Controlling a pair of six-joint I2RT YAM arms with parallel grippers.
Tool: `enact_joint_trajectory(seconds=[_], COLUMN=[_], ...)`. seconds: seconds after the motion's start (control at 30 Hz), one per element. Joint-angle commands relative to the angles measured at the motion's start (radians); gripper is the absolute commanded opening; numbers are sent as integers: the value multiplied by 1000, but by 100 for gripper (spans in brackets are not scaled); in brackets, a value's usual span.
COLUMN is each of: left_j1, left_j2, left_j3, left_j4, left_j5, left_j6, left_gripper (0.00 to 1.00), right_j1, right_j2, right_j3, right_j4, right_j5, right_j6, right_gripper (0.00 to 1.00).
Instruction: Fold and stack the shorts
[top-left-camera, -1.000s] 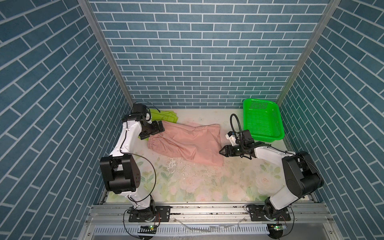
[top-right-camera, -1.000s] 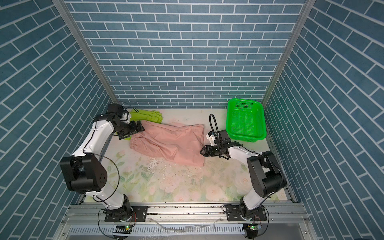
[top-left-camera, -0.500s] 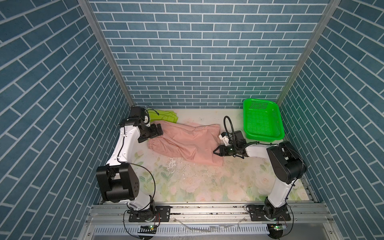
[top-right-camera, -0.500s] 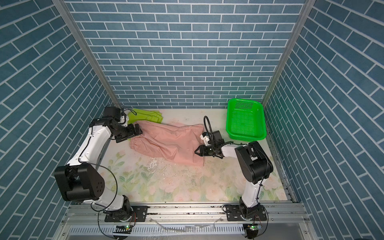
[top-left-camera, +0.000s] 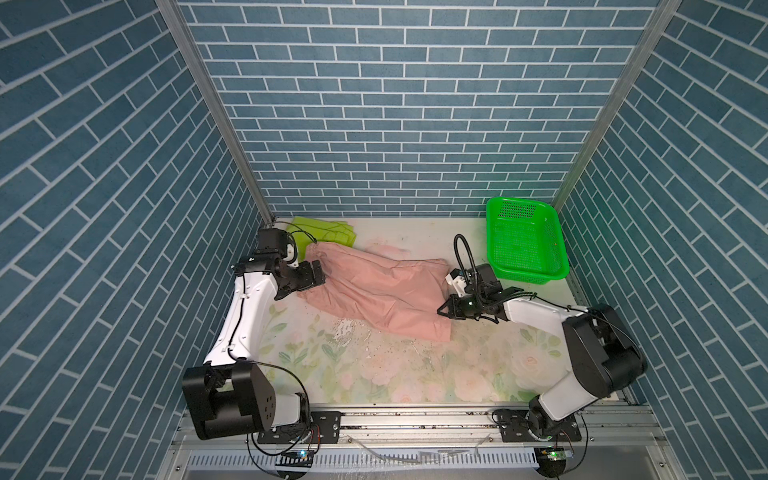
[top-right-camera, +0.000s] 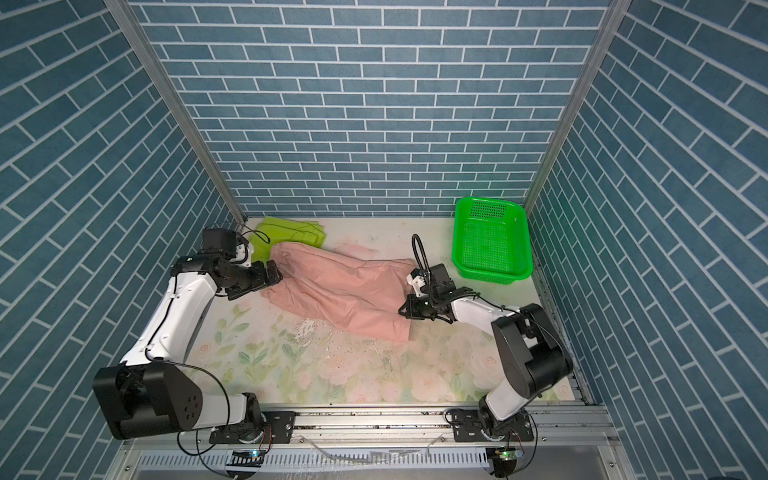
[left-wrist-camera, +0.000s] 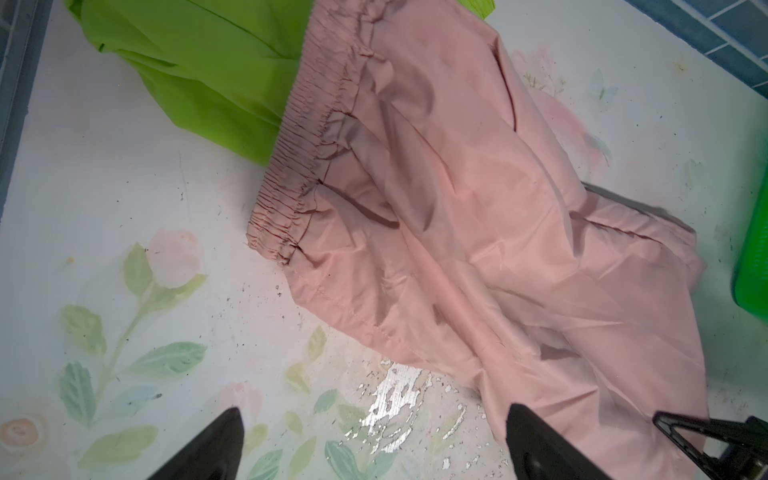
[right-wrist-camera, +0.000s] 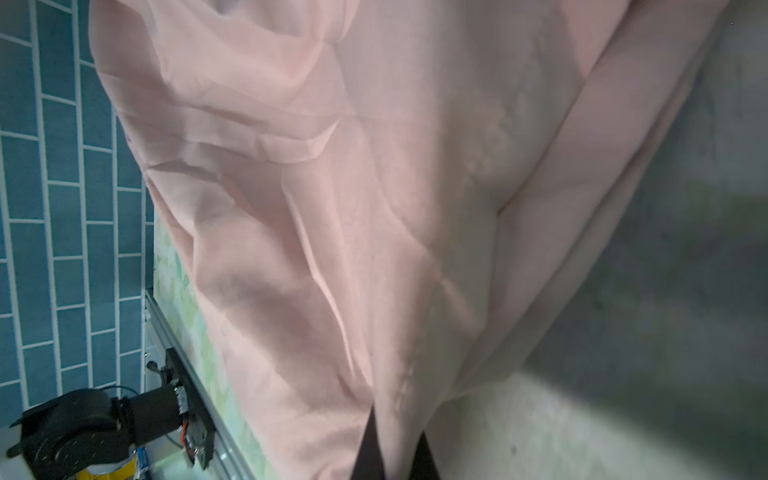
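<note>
Dusty-pink shorts (top-left-camera: 374, 286) lie spread and unfolded mid-table, waistband overlapping the lime-green shorts (top-left-camera: 332, 232) in the back-left corner. Right gripper (top-left-camera: 444, 311) pinched on the pink leg hem; left gripper (top-left-camera: 318, 273) wide open beside the waistband. Fold barely begun, stacking not done.

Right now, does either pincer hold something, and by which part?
The right pincer is shut on the pink shorts, pinching the leg-hem edge opposite the waistband. The left pincer is open and holds nothing.
</note>
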Motion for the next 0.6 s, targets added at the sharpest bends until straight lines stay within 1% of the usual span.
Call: enact_joint_trajectory(seconds=[0.0,0.13,0.2,0.3,0.33,0.37,0.43,0.53,0.57], left_j1=[-9,-28,-30,-31,-33,-35,-40,-62,-67], left_j2=[-17,-44,-61,-60,-52,-43,-14,59,87], left_j3=[-14,-32,-49,-67,-69,-73,-79,-68,-56], left_j4=[-30,-52,-48,-30,-19,-1,47,127,142], left_j5=[0,-16,-22,-21,-16,-9,10,45,63], left_j6=[7,7,3,1,1,1,1,14,12], left_gripper=[100,100,100,100,100,100,100,100,100], right_j1=[4,-21,-47,-79,-85,-91,-96,-102,-104], right_j2=[-145,-333,-400,-448,-452,-457,-481,-493,-492], right_j3=[-69,-149,-186,-216,-213,-204,-184,-136,-122], right_j4=[-247,-398,-440,-472,-489,-507,-539,-584,-589], right_j5=[68,119,129,145,160,186,247,323,336], right_j6=[51,93,119,135,133,131,129,111,104], right_gripper=[0,0,0,0,3,7,30,49,53])
